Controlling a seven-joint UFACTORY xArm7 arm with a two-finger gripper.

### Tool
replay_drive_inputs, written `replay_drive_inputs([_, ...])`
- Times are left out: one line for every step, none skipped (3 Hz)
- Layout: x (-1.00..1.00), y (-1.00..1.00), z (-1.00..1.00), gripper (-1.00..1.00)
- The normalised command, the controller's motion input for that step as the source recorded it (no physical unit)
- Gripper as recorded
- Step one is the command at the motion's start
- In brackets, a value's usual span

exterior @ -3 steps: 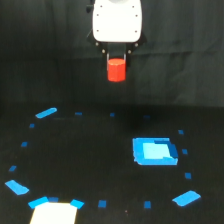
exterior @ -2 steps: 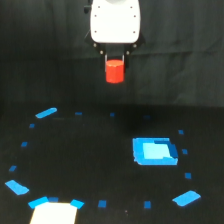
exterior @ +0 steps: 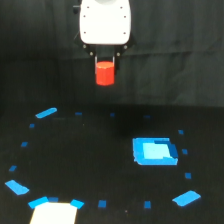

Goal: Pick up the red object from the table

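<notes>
Black cloth hangs behind the scene, and the table [exterior: 100, 165] below is also black, so the few coloured things stand out strongly. On it lie small pieces of blue tape [exterior: 46, 113], arranged roughly in a ring, a blue square patch [exterior: 154, 151] toward the exterior view's right, and a pale rectangle [exterior: 54, 213] at the bottom edge. I think these marks are there to show positions on the surface, but that is only my guess.

Above all this hangs the white gripper [exterior: 105, 64], high in the picture and near the middle. The red object [exterior: 105, 74] is between its two dark fingers, which come down along the upper part of its sides. The jaws look closed on it, only as wide as the cylinder itself. The cylinder stands upright, and its lower half shows below the fingertips.

The red object appears well above the table, with only the dark cloth behind it and nothing under it. It is held from the top, which probably keeps it upright and stable in the grip. To my judgement the pick is already done, and what remains is only to hold it securely
</notes>
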Motion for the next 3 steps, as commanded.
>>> replay_drive_inputs([-0.15, -0.31, -0.20, -1.00])
replay_drive_inputs([0.29, -0.27, 0.41, -1.00])
replay_drive_inputs([-0.17, -0.23, -0.16, -1.00])
